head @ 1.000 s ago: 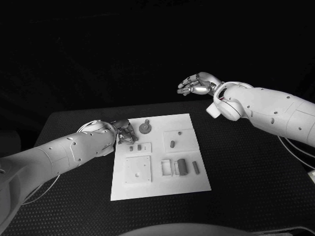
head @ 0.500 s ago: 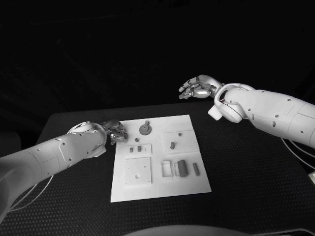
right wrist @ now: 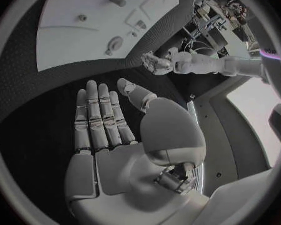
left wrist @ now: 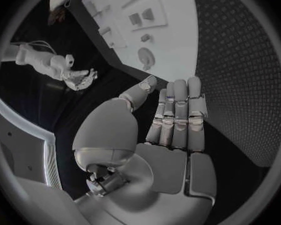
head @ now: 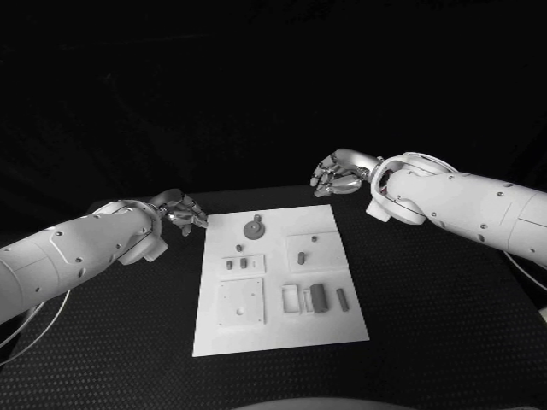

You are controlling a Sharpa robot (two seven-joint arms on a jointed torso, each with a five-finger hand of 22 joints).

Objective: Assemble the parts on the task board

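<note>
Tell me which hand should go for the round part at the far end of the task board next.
Left, probably. The left hand sits just off the task board's far left corner, close to the round part, and holds nothing. The right hand, also free, hangs beyond the board's far edge, a little farther off.

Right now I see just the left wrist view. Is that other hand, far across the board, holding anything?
Observer: No. The right wrist view looks down on the right hand: its palm is bare and its fingers are partly curled.
Operator: And is my own hand over the board?
Observer: No. In the head view the left hand is off the board's far left corner, above the table.
</note>
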